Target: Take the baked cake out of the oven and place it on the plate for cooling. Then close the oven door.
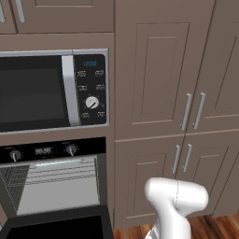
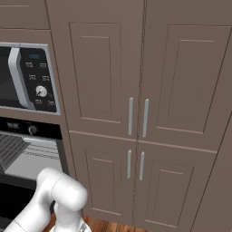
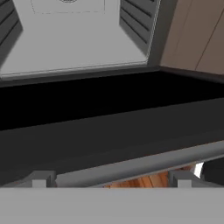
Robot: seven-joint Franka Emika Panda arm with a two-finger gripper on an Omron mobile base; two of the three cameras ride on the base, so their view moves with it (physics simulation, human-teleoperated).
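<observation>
The oven (image 1: 56, 186) stands open, with grey walls, side racks and a bare grey floor (image 3: 74, 43). Its oven door (image 3: 109, 118), a wide black panel, lies folded down flat (image 1: 60, 226). The door's silver bar handle (image 3: 140, 164) runs along the edge nearest my hand. My hand sits low, just outside that handle, and looks across the door into the oven. Its jaws are open with nothing between them. My white arm (image 1: 177, 200) bends down at the oven's right. The cake and the plate are out of view.
A silver-trimmed microwave (image 1: 51, 91) sits above the oven's control strip (image 1: 42, 150). Tall brown cabinet doors (image 1: 163, 93) with silver handles fill the wall to the right. Wooden floor (image 3: 144, 179) lies under the door's edge.
</observation>
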